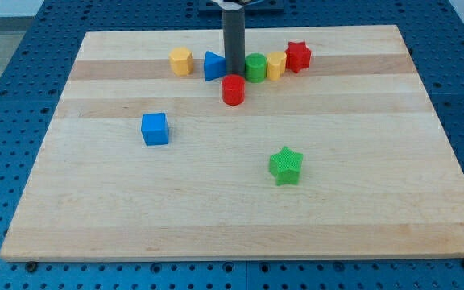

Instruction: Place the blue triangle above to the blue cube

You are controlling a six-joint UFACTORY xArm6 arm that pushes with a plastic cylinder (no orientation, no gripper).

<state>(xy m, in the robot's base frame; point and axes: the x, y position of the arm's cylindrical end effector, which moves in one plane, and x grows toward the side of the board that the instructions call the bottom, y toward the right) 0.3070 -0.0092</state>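
Wooden board (240, 217) is seen filling the frame, its near edge running along the view's bottom, set on a blue perforated table (6, 72). Next in size, the dark rod is seen dropping from the view's top; my tip (234, 73) is planted among the far cluster, just right of the blue triangle (213, 66) and just left of the green cylinder (255, 68). No jaws are carried here: a bare rod, nothing clamped. Whether the triangle is touched cannot be told. The green star (285, 165) is found alone toward the view's bottom. The blue cube (155, 128) is placed at the view's left, well apart from the triangle, which is up and to its right. The red star (298, 55), red cylinder (233, 89) just below the tip, yellow block (181, 60) and a second yellow block (276, 65) are spotted.
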